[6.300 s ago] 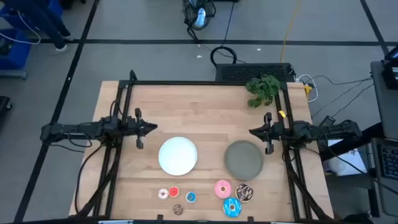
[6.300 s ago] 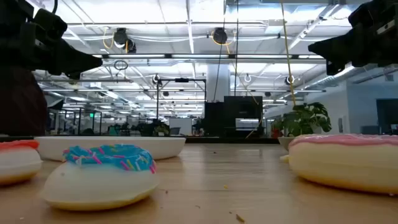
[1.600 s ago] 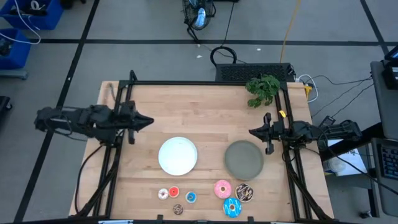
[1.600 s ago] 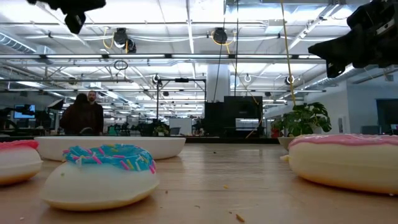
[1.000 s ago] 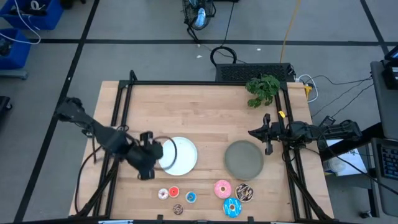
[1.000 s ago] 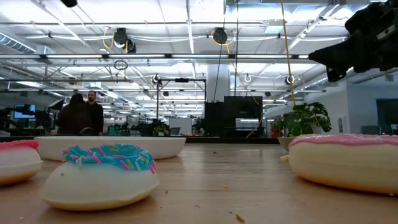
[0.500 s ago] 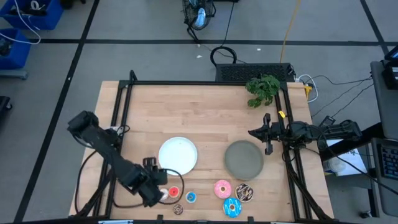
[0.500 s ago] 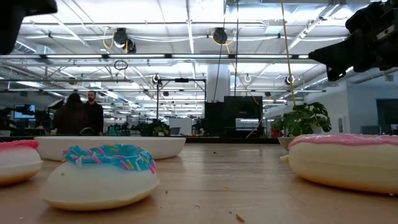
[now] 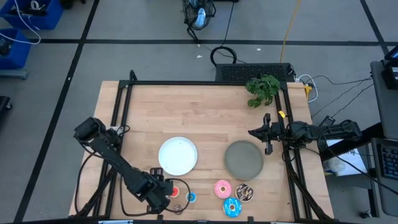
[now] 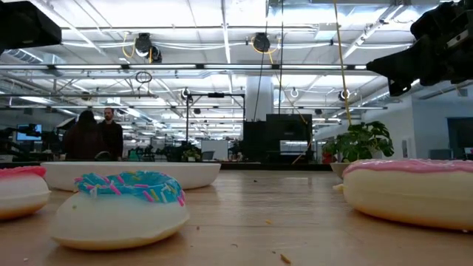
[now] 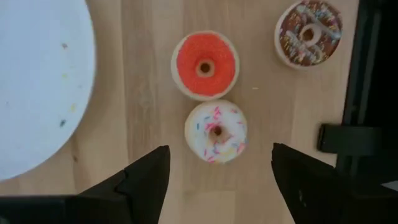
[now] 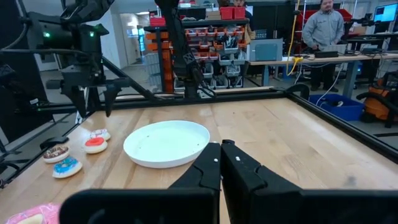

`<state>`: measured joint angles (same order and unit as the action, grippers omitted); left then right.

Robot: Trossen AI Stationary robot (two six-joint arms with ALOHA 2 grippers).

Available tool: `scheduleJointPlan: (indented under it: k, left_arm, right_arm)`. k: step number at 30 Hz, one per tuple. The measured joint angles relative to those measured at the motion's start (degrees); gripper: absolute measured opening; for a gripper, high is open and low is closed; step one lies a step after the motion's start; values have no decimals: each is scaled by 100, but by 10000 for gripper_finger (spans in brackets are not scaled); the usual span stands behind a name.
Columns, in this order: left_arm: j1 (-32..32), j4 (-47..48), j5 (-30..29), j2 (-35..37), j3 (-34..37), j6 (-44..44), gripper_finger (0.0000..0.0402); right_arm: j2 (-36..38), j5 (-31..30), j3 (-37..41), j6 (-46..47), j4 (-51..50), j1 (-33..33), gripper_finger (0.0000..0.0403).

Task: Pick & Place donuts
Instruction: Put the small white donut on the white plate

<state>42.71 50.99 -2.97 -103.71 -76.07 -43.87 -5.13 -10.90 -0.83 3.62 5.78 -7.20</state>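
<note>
Small donuts lie near the table's near edge: a whitish sprinkled one (image 11: 216, 132), a red one (image 11: 204, 65), a brown one (image 11: 308, 33) and a blue one (image 9: 191, 197). To their right lie a larger pink donut (image 9: 222, 188), a chocolate sprinkled one (image 9: 244, 193) and a blue one (image 9: 232, 207). My left gripper (image 11: 217, 177) hangs open above the whitish donut, pointing steeply down, and touches nothing; in the high view it (image 9: 163, 190) covers that donut. My right gripper (image 9: 252, 132) waits shut at the table's right side, level above the wood.
A white plate (image 9: 178, 155) lies just beyond the small donuts, and a grey plate (image 9: 244, 159) lies to its right. A green plant (image 9: 263, 89) stands at the far right corner. A black frame rail (image 11: 360, 68) runs close by the brown donut. People stand in the room behind.
My left arm has swung from the white plate's left rim toward the table's near edge and has sunk, tipping more steeply downward. It now hangs over the small donuts. No donut has moved.
</note>
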Motion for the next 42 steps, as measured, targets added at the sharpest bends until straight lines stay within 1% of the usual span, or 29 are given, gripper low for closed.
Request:
scheduleJointPlan:
  k: [3, 8, 12, 14, 20, 25, 38, 42]
  left_arm:
    - [8, -167, 14, -43, 0, 45, 281]
    - [38, -156, -102, -82, 0, 25, 281]
    - [67, -192, -148, -266, 0, 73, 281]
    - [67, -231, -63, -408, 0, 149, 281]
    - [67, -476, 40, -639, 4, 414, 281]
    - [67, -418, 75, -767, 4, 486, 281]
    - [54, -417, 36, -884, 7, 528, 280]
    - [54, -425, 12, -884, 113, 519, 280]
  right_arm:
    - [0, 0, -1, 0, -2, 0, 0]
    - [-11, -5, 0, -38, -4, -1, 0]
    - [-11, -208, -1, -109, -4, -2, 0]
    - [-11, -289, 1, -109, -7, 0, 0]
    - [-11, -284, 0, -109, -7, 0, 0]
    - [-11, -284, 0, -129, -4, 0, 0]
    - [-11, -283, 0, -129, -4, 0, 0]
    - [-11, -282, 0, -129, -3, 0, 0]
